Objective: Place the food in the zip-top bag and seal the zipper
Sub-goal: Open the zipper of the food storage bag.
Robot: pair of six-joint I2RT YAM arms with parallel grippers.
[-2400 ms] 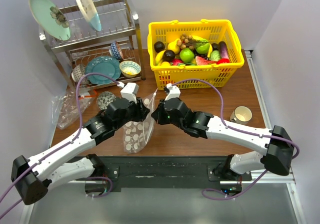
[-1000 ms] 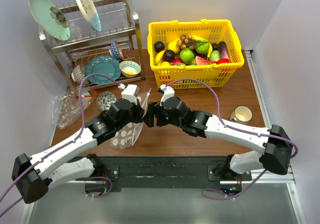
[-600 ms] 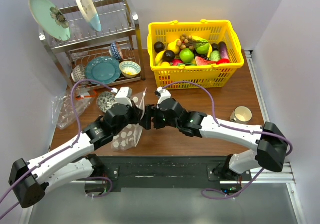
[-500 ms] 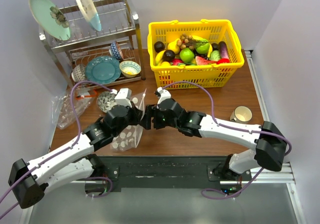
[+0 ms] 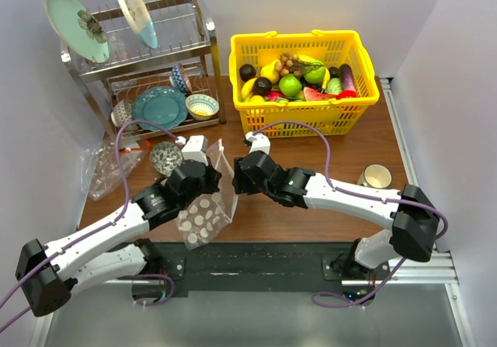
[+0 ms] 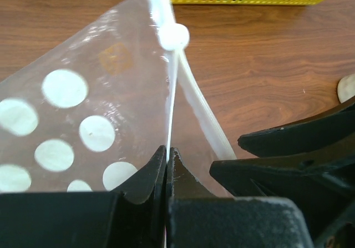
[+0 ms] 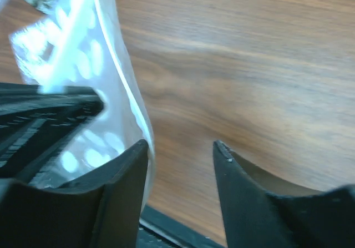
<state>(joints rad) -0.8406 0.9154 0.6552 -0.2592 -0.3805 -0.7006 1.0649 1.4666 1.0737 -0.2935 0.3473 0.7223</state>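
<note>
— What has your left hand [image 6: 167, 151] got?

— It is pinched tight on one lip of the zip-top bag [image 6: 83, 104], the clear one with white dots. The bag hangs from my hold over the desk [image 5: 349, 149], its lower end down by the near edge. The mouth gapes, and the zipper [image 6: 199, 115] curves away from my fingers.

— And the right hand [image 7: 180, 143]?

— It is half open with nothing between the fingers. It sits just beside the left hand, and the bag's other lip runs past one finger. Whether they touch, I cannot tell.

— The food [image 5: 290, 85]?

— It is in the yellow basket [image 5: 311, 118] at the back of the desk, well apart from the bag.
</note>
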